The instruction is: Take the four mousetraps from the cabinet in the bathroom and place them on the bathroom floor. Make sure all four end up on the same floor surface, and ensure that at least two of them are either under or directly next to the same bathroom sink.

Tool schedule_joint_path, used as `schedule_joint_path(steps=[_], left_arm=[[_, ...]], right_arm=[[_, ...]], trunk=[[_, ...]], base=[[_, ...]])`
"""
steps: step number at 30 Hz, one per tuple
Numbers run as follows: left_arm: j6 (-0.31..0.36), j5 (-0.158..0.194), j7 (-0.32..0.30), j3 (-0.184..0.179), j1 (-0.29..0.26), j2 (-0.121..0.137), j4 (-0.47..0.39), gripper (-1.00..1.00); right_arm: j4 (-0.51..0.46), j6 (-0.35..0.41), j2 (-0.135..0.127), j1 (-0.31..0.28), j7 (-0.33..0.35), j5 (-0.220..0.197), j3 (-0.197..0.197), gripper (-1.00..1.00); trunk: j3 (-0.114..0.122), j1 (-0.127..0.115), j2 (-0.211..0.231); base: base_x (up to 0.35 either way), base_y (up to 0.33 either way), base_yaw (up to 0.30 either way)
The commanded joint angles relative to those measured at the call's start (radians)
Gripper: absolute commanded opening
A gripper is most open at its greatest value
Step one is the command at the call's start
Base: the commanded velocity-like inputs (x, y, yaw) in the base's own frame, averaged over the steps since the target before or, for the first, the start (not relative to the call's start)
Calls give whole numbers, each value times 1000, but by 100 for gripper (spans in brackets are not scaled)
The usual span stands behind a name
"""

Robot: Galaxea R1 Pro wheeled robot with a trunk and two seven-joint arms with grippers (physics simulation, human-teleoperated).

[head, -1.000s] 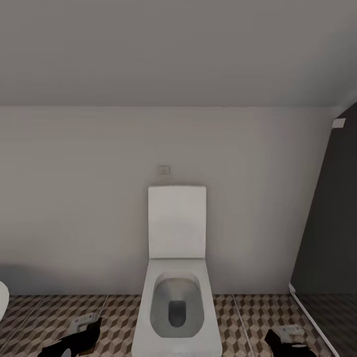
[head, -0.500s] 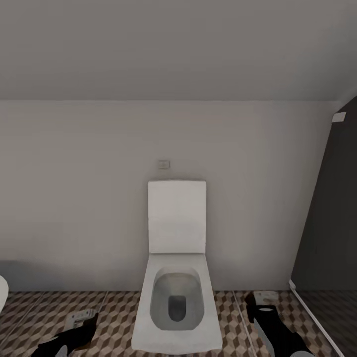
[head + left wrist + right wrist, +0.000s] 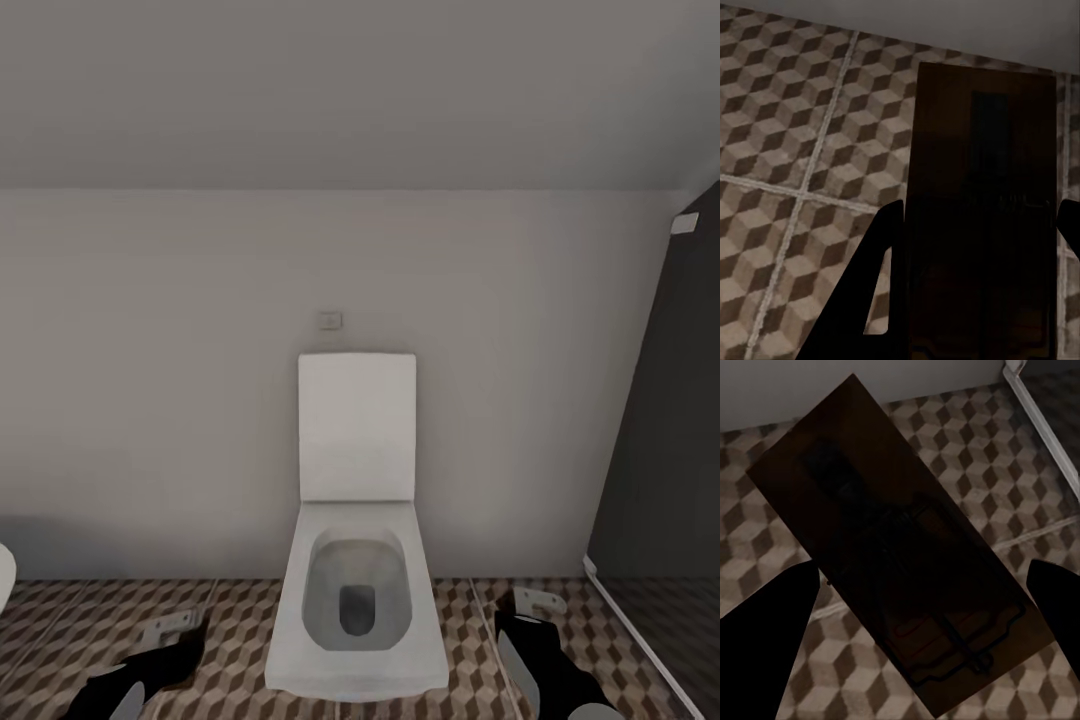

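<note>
The left end effector point(image 3: 172, 632) is clamped on a flat dark-brown wooden mousetrap point(image 3: 979, 217), its long axis running out along the fingers, above the cube-patterned tiled bathroom floor point(image 3: 240, 620). To the right of the white toilet point(image 3: 355, 600), the right end effector point(image 3: 535, 605) likewise grips a second mousetrap point(image 3: 896, 577), lying skewed between its fingers.

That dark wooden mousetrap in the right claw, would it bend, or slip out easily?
Probably stiff: the mousetrap looks like a flat wooden slab that keeps its straight edges between the right tool's fingers. Likely light, being so thin. Its wire parts may snag or shift, and a flat smooth board could slide if gripped loosely.
</note>
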Motion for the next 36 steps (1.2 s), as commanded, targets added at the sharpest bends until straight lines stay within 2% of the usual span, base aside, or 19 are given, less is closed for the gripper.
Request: schedule_joint_path(steps=[1, 16, 17, 19, 20, 22, 29, 34, 36], left_arm=[[3, 9, 12, -5, -1, 0, -1, -100], [5, 8, 12, -5, -1, 0, -2, -100], [5, 8, 11, -5, -1, -1, -2, -100], [5, 8, 11, -5, -1, -1, -2, -100], [4, 8, 11, -5, -1, -1, -2, -100], [4, 9, 11, -5, -1, -1, -2, -100], [1, 9, 12, -5, -1, -1, -2, -100], [0, 9, 12, -4, -1, -1, -2, -100], [-1, 9, 11, -4, -1, -1, -2, -100]], right_arm=[[-2, 3, 0, 0, -5, -10, 3, -100], [-2, 25, -1, 0, 0, -6, 9, -100], [-2, 51, -2, 0, 4, -5, 10, -100], [-3, 178, -9, 0, 32, -3, 12, -100], [-9, 245, -13, 0, 68, -1, 12, -100], [-12, 282, -16, 0, 101, 3, 12, -100], [-18, 353, -20, 0, 119, 6, 12, -100], [-18, 357, -20, 0, 120, 6, 12, -100], [-18, 356, -19, 0, 120, 6, 12, -100]], trunk=[[-4, 4, -8], [-51, 61, -113], [-55, 65, -120], [-61, 73, -134], [-64, 77, -141], [-70, 84, -155], [-92, 111, -204], [-108, 130, -238], [-116, 131, -238]], base=[[0, 0, 0], [0, 0, 0], [0, 0, 0], [0, 0, 0], [0, 0, 0], [0, 0, 0], [0, 0, 0], [0, 0, 0], [0, 0, 0]])
